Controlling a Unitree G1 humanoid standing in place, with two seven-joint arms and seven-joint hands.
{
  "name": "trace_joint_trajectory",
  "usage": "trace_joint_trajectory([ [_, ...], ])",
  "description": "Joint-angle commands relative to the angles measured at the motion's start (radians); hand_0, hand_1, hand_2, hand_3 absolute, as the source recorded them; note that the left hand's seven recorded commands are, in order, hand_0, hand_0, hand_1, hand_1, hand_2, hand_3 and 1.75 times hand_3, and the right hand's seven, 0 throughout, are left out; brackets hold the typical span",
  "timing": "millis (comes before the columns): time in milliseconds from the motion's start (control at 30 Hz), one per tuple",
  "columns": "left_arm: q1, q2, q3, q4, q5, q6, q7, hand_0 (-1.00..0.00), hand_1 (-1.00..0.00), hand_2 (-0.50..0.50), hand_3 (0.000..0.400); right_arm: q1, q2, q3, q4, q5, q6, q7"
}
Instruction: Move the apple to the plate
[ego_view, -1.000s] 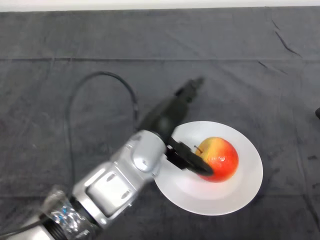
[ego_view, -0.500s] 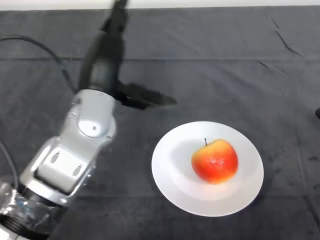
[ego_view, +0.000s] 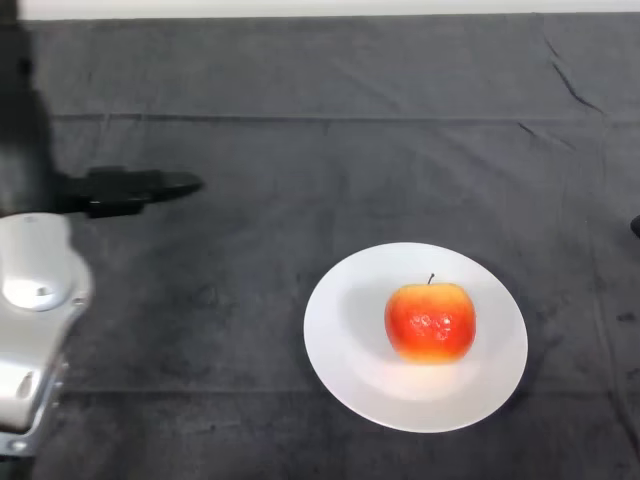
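A red and yellow apple (ego_view: 431, 320) stands upright on a white round plate (ego_view: 345, 345) at the lower right of the table. My left hand (ego_view: 125, 189) is at the far left, well apart from the plate. Its fingers are straight, point to the back and hold nothing. The silver-grey forearm comes up along the left edge below the hand.
The table is under a dark cloth (ego_view: 330, 150) with a fold line across the back. A small dark object (ego_view: 635, 227) shows at the right edge.
My hand has let go of the apple and swung away from the plate to the far left. The apple stays on the plate, turned a little more upright.
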Motion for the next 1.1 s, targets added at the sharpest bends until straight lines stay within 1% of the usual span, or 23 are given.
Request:
trace_joint_trajectory([
  [33,0.038,0.065,0.053,-0.010,0.021,-0.026,0.021,0.00,0.00,0.00,0.000,-0.027,-0.044,-0.0167,-0.001,-0.0029,0.011,-0.0046],
  [133,0.066,0.077,0.120,-0.012,0.017,-0.038,0.033,0.00,0.00,0.00,0.000,-0.027,-0.044,-0.0168,-0.002,-0.0028,0.011,-0.0049],
  [233,0.104,0.089,0.197,-0.010,0.009,-0.065,0.044,0.00,0.00,0.00,0.000,-0.027,-0.043,-0.0168,-0.002,-0.0027,0.011,-0.0052],
  [467,0.160,0.091,0.336,-0.001,0.008,-0.103,0.084,0.00,0.00,0.00,0.000,-0.026,-0.043,-0.0169,-0.003,-0.0025,0.011,-0.0056],
  [633,0.205,0.099,0.432,0.008,-0.002,-0.134,0.092,0.00,0.00,0.00,0.000,-0.026,-0.044,-0.0170,-0.003,-0.0023,0.011,-0.0057],
  [900,0.252,0.099,0.540,0.038,0.001,-0.174,0.108,0.00,0.00,0.00,0.000,-0.027,-0.044,-0.0171,-0.002,-0.0022,0.012,-0.0056],
  [1100,0.271,0.095,0.595,0.069,0.006,-0.195,0.118,0.00,0.00,0.00,0.000,-0.027,-0.044,-0.0171,-0.001,-0.0021,0.012,-0.0054],
])
